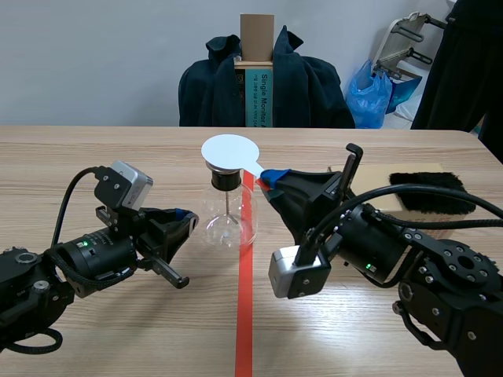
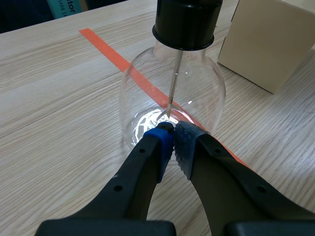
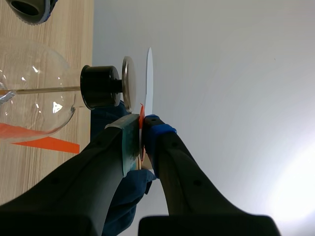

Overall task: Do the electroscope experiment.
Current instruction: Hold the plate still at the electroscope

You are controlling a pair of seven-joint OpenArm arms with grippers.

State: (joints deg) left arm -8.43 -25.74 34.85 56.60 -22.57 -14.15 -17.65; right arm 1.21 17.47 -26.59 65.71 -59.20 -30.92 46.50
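- Standing upright on the tape line (image 1: 244, 314), mid surface (image 1: 110, 157): electroscope (image 1: 228, 214).
- White disc (image 1: 230, 151) poised just over its top plate (image 3: 128, 83), slim gap; test step apparently under way, leaf response unreadable.
- Right pincer (image 3: 142, 133) clamped on disc's handle.
- Left pincer (image 2: 173, 138) closed on nothing, tips at the flask's foot, contact uncertain.

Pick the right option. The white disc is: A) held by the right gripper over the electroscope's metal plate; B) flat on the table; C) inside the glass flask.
A: the right gripper is shut on the handle of the white disc, which sits close over the metal plate, a gap between.
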